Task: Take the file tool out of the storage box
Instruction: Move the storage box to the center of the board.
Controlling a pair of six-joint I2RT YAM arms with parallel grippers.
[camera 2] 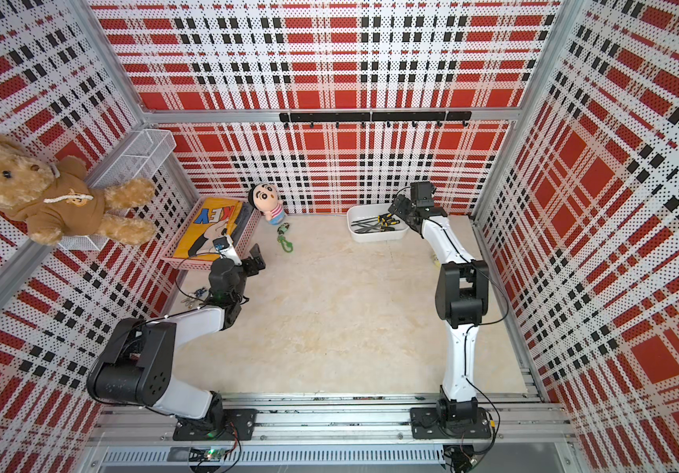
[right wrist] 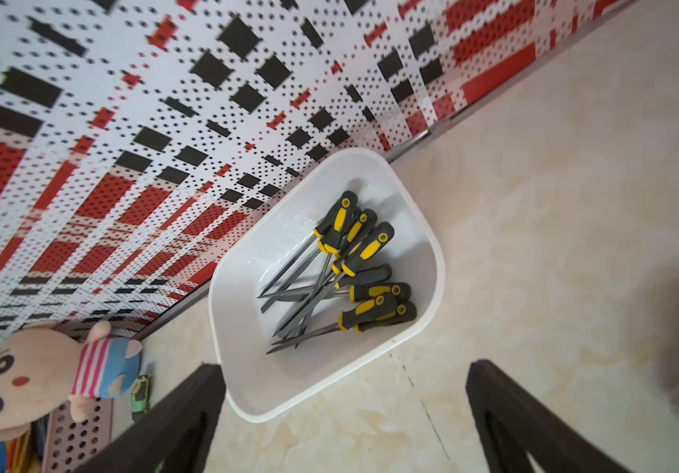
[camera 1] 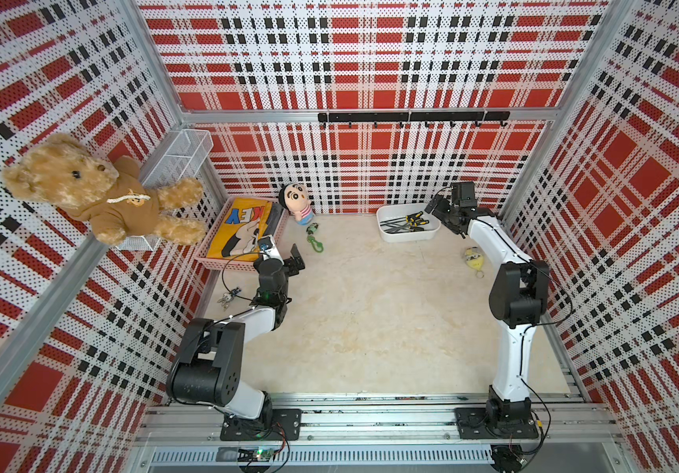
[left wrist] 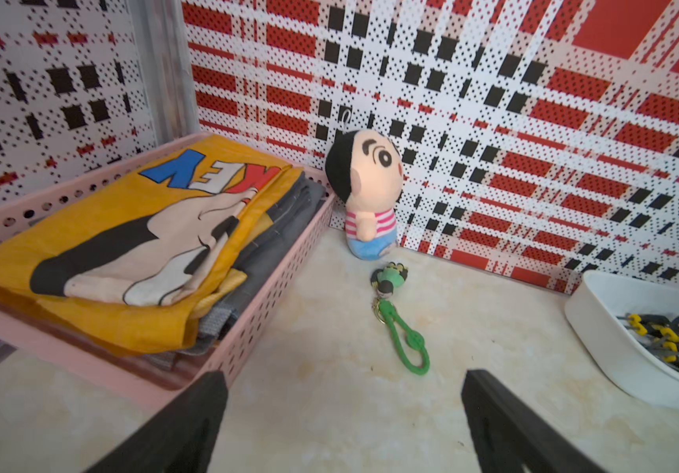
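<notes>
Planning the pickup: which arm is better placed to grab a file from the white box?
Right. The right fingers hover open at the box and its files; the left fingers are across the table beside the pink basket.

Surface: cream marbled tabletop [camera 1: 370, 319]
Far right: white storage box [camera 1: 407, 236], close to the back wall
Far left: pink perforated basket [camera 1: 223, 263], along the left wall
Between them: plush doll [camera 1: 297, 202], upright against the back wall
Just in front of the doll: green keychain [camera 1: 314, 239], lying flat
Right side: small yellow plush [camera 1: 474, 259], apart from the storage box
Left side: small key bunch [camera 1: 229, 295], near the basket's front end
</notes>
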